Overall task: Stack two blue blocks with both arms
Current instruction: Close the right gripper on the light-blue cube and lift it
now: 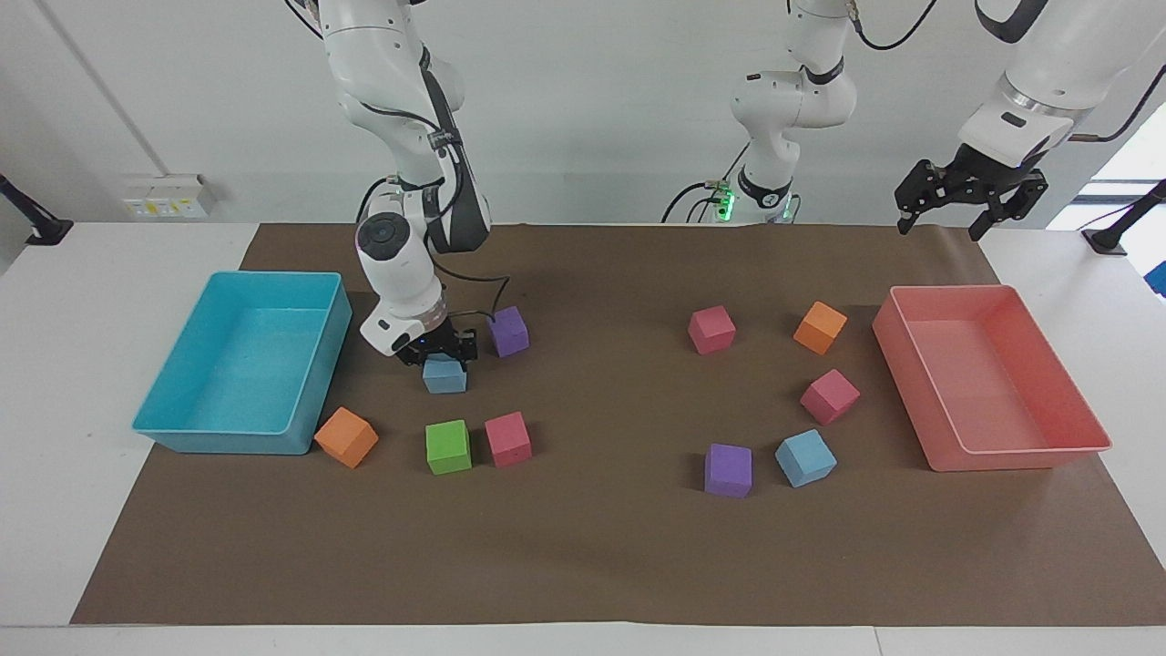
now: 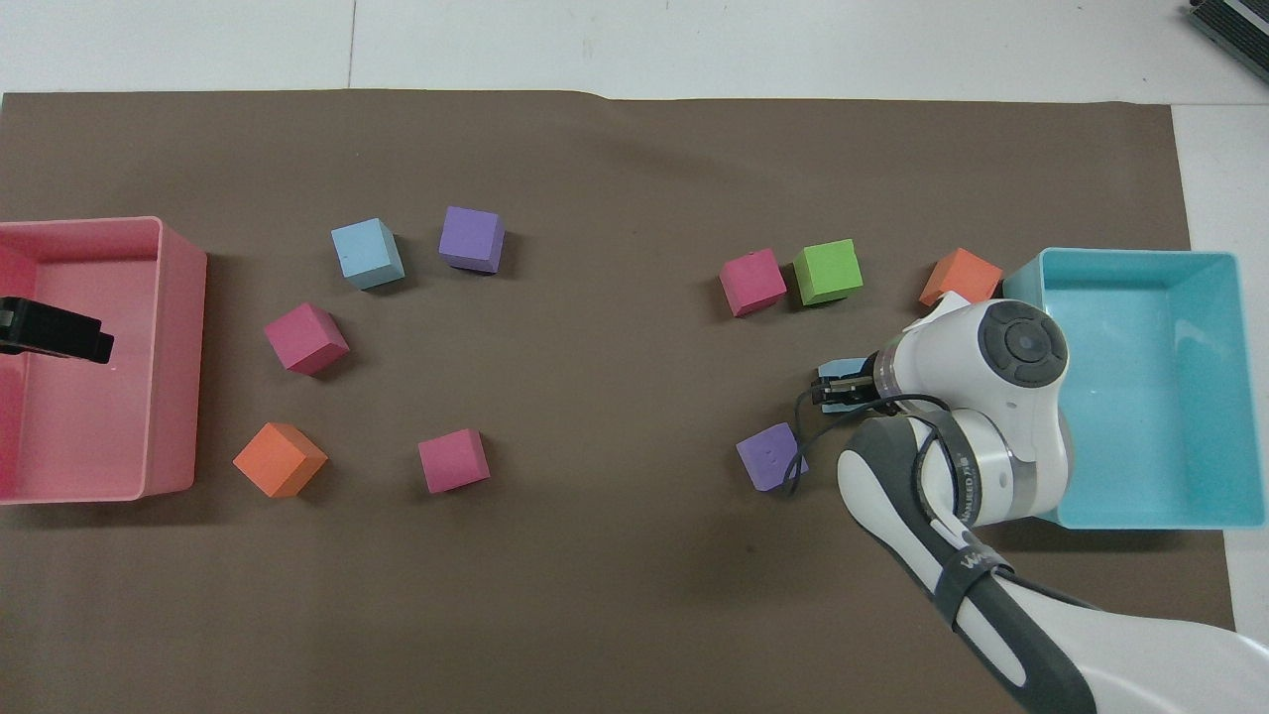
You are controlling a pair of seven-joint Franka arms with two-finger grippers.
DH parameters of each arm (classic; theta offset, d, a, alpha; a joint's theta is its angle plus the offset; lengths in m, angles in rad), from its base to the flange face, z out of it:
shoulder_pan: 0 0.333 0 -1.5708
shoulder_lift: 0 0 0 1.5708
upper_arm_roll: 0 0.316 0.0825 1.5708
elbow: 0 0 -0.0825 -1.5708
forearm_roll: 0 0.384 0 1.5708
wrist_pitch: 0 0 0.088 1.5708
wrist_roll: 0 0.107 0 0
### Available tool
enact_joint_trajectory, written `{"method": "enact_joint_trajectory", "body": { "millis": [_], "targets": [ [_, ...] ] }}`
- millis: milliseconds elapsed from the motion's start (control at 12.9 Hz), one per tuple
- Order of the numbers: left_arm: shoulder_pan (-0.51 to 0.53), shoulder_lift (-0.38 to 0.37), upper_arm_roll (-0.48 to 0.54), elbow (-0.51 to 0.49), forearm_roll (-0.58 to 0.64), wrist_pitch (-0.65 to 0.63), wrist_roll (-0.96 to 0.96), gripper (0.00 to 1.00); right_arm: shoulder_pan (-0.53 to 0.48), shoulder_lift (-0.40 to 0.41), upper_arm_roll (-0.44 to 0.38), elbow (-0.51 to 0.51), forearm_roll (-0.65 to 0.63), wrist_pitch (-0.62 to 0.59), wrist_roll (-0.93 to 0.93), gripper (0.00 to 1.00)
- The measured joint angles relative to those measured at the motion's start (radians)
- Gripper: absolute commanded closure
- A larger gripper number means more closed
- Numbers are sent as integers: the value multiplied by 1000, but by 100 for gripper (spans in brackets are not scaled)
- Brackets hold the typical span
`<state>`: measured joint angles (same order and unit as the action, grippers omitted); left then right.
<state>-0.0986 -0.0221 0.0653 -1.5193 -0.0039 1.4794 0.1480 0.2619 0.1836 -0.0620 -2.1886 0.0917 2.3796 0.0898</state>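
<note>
One blue block (image 1: 444,378) sits on the brown mat toward the right arm's end, and only a sliver of this blue block (image 2: 841,368) shows in the overhead view. My right gripper (image 1: 444,357) is down over it, fingers pressed against its sides. The other blue block (image 1: 805,458) (image 2: 366,254) rests on the mat toward the left arm's end, beside a purple cube (image 1: 728,470). My left gripper (image 1: 941,223) hangs open and empty, high over the pink tray (image 1: 1020,456), where the arm waits.
A turquoise tray (image 1: 241,437) stands beside the right arm. A purple cube (image 1: 508,331) lies close to the right gripper; orange (image 1: 346,437), green (image 1: 448,446) and pink (image 1: 507,439) cubes lie farther out. Pink (image 1: 711,329) (image 1: 830,396) and orange (image 1: 820,327) cubes surround the other blue block.
</note>
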Motion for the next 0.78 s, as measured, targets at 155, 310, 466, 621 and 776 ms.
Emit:
{"method": "enact_joint_trajectory", "body": {
  "millis": [155, 310, 466, 621, 776],
  "targets": [
    [0, 0, 0, 0, 0, 0, 0, 0, 0, -16, 0, 22, 1, -13, 2, 100],
    [0, 0, 0, 0, 0, 0, 0, 0, 0, -48, 0, 51, 1, -67, 4, 100],
    [0, 0, 0, 0, 0, 0, 0, 0, 0, -80, -1, 76, 1, -118, 5, 100],
    [0, 0, 0, 0, 0, 0, 0, 0, 0, -105, 0, 94, 1, -153, 11, 100],
    [0, 0, 0, 0, 0, 0, 0, 0, 8, -116, 1, 119, 0, -191, 29, 100]
  ]
}}
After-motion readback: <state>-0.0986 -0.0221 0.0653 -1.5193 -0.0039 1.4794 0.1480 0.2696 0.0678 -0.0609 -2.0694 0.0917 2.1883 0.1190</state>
